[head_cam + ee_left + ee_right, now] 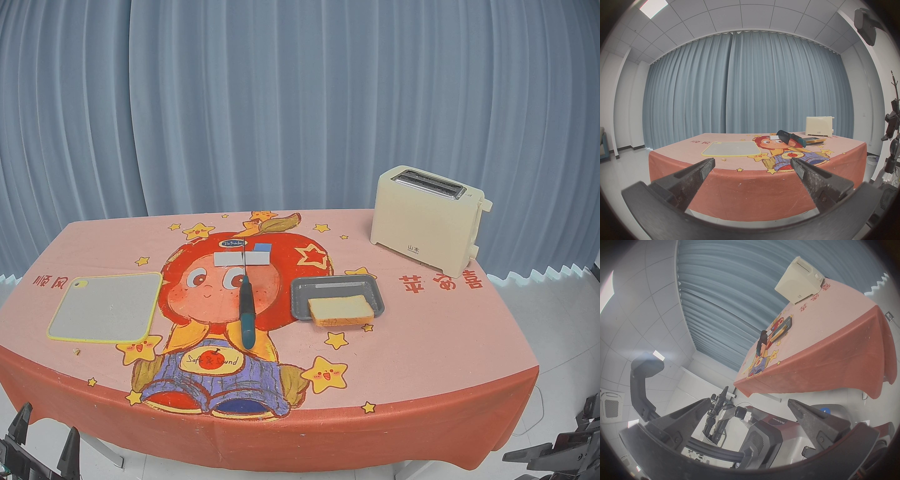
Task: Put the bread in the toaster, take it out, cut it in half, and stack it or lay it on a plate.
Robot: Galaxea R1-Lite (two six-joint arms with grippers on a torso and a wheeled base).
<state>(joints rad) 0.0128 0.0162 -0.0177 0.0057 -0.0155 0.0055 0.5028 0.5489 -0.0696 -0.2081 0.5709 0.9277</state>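
**Bread lies on the right arm's side**

Blue curtain behind a table with a printed cloth. The toaster stands far right. Nearer, a tray holds the bread, flat, long edge crosswise. Right gripper and left gripper hang below the near edge, spread, empty; the right is judged nearer.

- Bread lies at the near right corner of a grey tray, right of the counter's middle.
- Toaster stands at the far right, slots up.
- Knife lies mid-counter, handle toward the near edge.
- Cutting board lies flat at the left.
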